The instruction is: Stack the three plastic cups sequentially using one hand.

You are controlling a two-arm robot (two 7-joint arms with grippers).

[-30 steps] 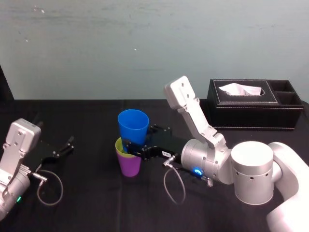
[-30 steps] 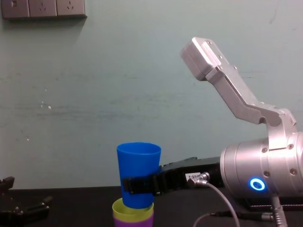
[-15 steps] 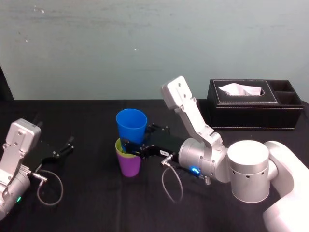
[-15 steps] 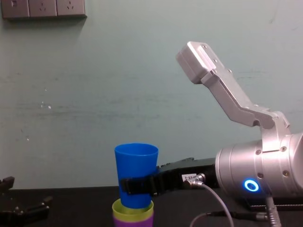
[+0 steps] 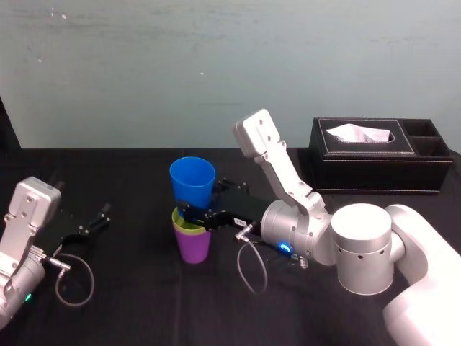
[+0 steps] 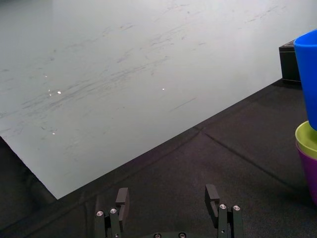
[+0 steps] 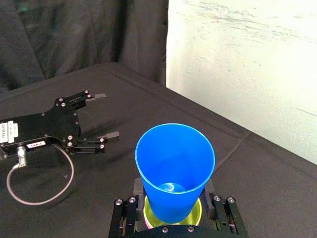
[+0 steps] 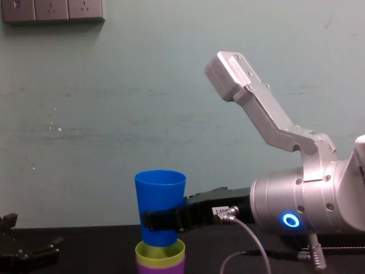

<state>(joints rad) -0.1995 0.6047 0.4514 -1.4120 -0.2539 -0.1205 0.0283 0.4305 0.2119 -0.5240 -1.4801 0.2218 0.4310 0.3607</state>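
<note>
My right gripper is shut on the lower part of the blue cup, one black finger on each side of it. The cup stands upright, its base just inside the mouth of the yellow-green cup. That cup is nested in the purple cup on the black table. From the chest, the blue cup rises well above the yellow-green rim, with the right gripper clamped across it. My left gripper lies parked and open at the table's left, well clear of the stack.
A black tissue box stands at the back right near the wall. A grey cable loop lies by the left arm. The black tablecloth is bare in front of the stack and between it and the left gripper.
My right arm has carried the blue cup a little to the left, over the nested pair. The grip is unchanged and the left arm has not moved.
</note>
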